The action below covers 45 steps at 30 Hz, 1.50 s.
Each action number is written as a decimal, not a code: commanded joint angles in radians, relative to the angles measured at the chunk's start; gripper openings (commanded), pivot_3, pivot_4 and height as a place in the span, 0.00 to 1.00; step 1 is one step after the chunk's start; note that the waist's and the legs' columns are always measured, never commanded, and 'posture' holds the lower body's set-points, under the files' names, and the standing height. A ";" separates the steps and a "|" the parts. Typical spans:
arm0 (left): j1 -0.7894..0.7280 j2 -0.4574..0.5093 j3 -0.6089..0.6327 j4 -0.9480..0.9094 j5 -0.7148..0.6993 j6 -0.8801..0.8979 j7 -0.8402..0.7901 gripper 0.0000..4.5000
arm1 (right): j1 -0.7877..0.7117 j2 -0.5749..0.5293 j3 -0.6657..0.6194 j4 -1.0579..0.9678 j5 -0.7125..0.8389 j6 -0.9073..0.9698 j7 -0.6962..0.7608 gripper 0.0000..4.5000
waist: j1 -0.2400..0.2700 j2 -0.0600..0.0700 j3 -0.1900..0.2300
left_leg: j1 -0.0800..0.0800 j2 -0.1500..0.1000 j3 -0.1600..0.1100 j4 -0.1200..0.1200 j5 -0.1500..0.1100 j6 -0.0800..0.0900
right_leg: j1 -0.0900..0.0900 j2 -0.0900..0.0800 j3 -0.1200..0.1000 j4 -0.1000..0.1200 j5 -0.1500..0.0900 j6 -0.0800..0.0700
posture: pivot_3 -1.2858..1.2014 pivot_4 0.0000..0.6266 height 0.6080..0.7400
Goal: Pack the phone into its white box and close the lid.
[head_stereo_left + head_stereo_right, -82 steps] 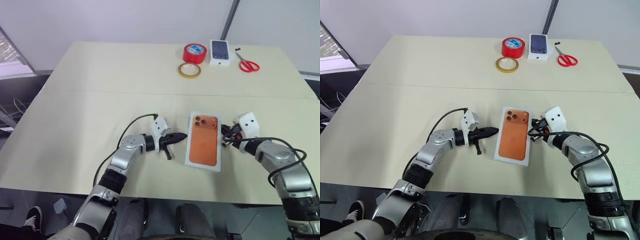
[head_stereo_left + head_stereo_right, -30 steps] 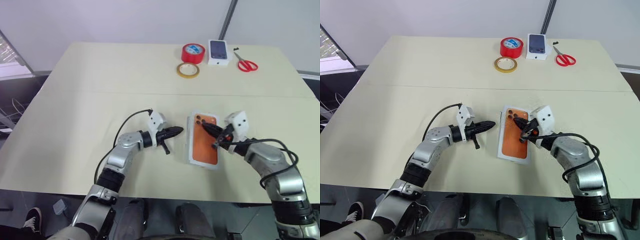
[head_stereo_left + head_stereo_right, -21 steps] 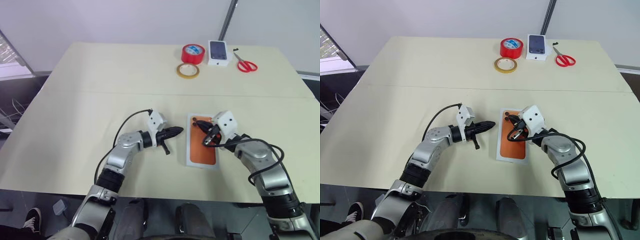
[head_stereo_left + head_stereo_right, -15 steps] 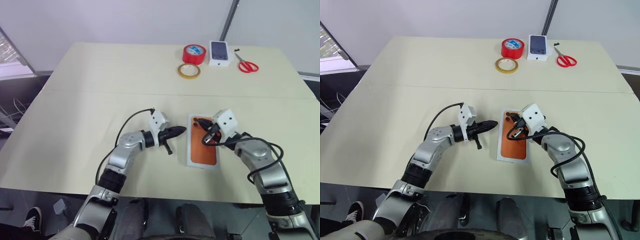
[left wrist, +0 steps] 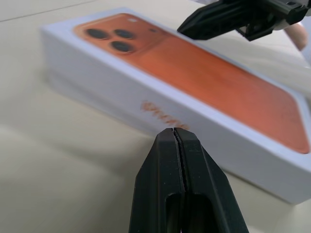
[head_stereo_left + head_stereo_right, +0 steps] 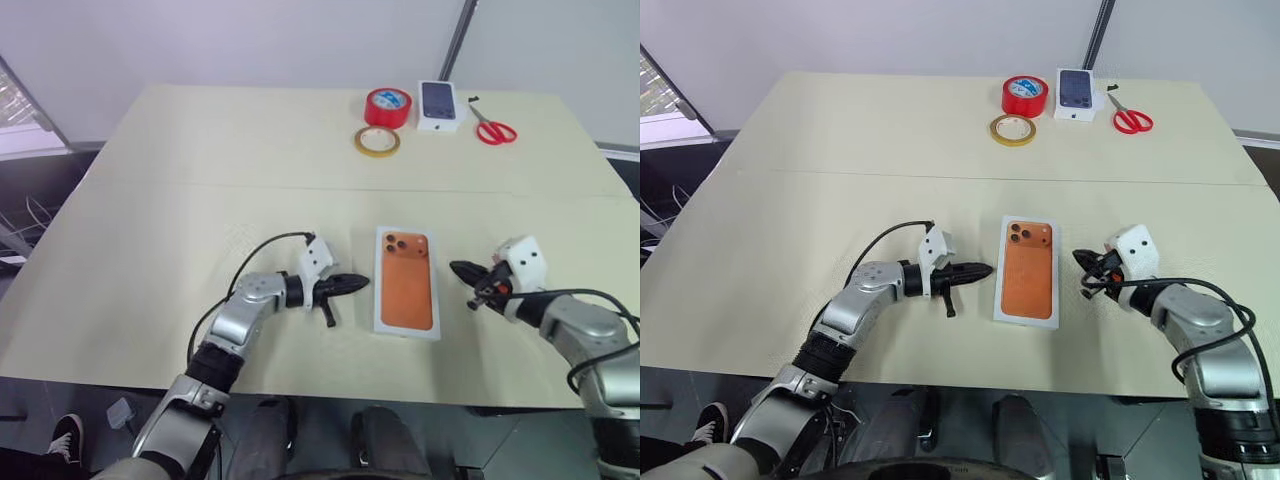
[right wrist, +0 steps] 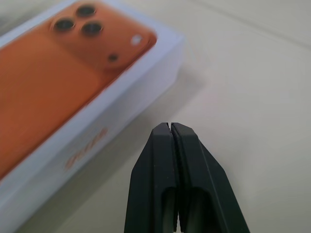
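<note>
The lid (image 6: 405,280), white with an orange phone picture on top, lies flat and closed near the table's front edge. It covers the white box, and the phone is hidden. Just left of the lid's long side, my left gripper (image 6: 362,282) is shut and empty, its tip pointing at that side (image 5: 146,104) with a small gap. My right gripper (image 6: 455,267) is shut and empty on the lid's other side, a short way off, pointing toward it. The right wrist view has the lid's camera-cluster corner (image 7: 92,29) ahead of the shut fingertips (image 7: 163,133).
At the far edge of the table lie a red tape roll (image 6: 388,106), a yellowish tape ring (image 6: 377,141), a small white box printed with a dark phone (image 6: 439,104) and red scissors (image 6: 495,128). Bare beige tabletop (image 6: 200,200) spreads to the left and behind the lid.
My right gripper has come off the top of the lid and swung out to the right, clear of it. The lid now lies straight. The left gripper has drawn back slightly.
</note>
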 commanded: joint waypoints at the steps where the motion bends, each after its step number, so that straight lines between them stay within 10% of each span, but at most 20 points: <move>1: -0.027 -0.022 -0.006 0.007 0.002 -0.027 -0.002 0.00 | 0.013 -0.020 -0.020 -0.072 0.033 0.008 0.030 0.02 | 0.000 0.000 0.000 | 0.000 0.000 0.000 0.000 0.000 0.000 | 0.000 0.000 0.000 0.000 0.000 0.000 | 0.52 0.24 1.00; 45: -0.074 -0.079 0.029 -0.013 -0.028 -0.005 0.028 0.00 | -0.037 0.000 0.030 -0.068 0.013 0.034 -0.014 0.02 | -0.001 0.000 0.000 | -0.001 0.000 0.000 0.000 0.000 0.000 | 0.000 0.000 0.000 0.000 0.000 0.000 | 0.52 0.24 1.00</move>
